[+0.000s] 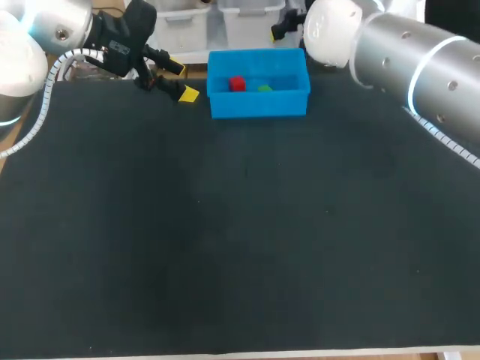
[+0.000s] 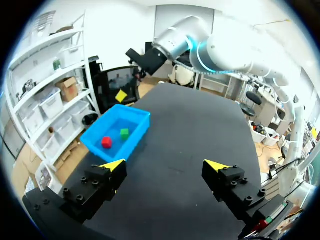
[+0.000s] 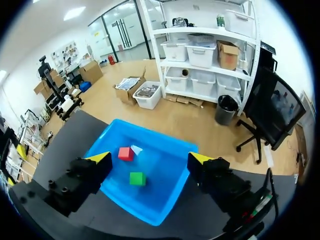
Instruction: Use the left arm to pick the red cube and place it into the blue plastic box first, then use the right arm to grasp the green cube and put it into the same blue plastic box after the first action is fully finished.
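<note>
The left fingers (image 2: 165, 167) are spread with nothing between them, over the worktop (image 1: 225, 247) near its far left corner and beside the blue box (image 1: 259, 111). The right fingers (image 3: 150, 159) are spread too, empty, above that box. The box sits midway along the far edge. The red cube (image 1: 237, 84) and green cube (image 1: 264, 88) lie inside it, near each other but apart.

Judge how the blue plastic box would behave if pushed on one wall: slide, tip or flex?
The blue plastic box would probably slide rather than tip: it sits low and wide on the table. Its thin-looking walls may flex slightly. With the small red cube and green cube inside, it is likely light.
</note>
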`<state>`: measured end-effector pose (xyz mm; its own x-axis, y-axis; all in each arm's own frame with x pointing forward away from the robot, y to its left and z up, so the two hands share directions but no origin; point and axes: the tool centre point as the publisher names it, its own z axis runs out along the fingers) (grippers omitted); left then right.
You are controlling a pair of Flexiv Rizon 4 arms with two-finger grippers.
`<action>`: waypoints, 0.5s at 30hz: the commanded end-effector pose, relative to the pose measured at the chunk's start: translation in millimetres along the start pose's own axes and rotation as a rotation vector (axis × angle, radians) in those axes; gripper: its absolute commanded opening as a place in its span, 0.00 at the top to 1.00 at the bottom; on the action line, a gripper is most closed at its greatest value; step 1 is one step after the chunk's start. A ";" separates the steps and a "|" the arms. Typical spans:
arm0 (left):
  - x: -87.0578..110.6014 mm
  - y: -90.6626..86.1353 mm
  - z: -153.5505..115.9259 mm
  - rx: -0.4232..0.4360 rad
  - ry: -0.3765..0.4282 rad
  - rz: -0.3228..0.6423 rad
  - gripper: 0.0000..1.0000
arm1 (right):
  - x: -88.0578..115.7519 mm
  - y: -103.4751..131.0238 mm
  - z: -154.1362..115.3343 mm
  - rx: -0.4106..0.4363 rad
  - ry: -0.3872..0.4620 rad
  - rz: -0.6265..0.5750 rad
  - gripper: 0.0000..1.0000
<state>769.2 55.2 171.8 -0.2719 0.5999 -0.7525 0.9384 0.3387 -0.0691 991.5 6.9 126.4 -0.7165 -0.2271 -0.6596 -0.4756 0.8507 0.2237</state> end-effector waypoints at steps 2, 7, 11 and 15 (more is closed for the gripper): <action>1.3 0.5 -0.1 0.001 -0.005 0.004 0.00 | -8.5 2.1 -24.0 0.030 0.215 0.006 0.00; 1.3 0.5 -0.1 0.001 -0.005 0.004 0.00 | -9.6 3.3 -35.1 0.036 0.196 0.012 0.00; 1.3 0.5 -0.1 0.001 -0.005 0.004 0.00 | -9.6 3.3 -35.1 0.036 0.196 0.012 0.00; 1.3 0.5 -0.1 0.001 -0.005 0.004 0.00 | -9.6 3.3 -35.1 0.036 0.196 0.012 0.00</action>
<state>769.2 55.2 171.8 -0.2719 0.5999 -0.7525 0.9384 0.3387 -0.0690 970.2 -6.6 157.6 -0.7756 -0.2705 -0.5703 -0.4497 0.8709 0.1984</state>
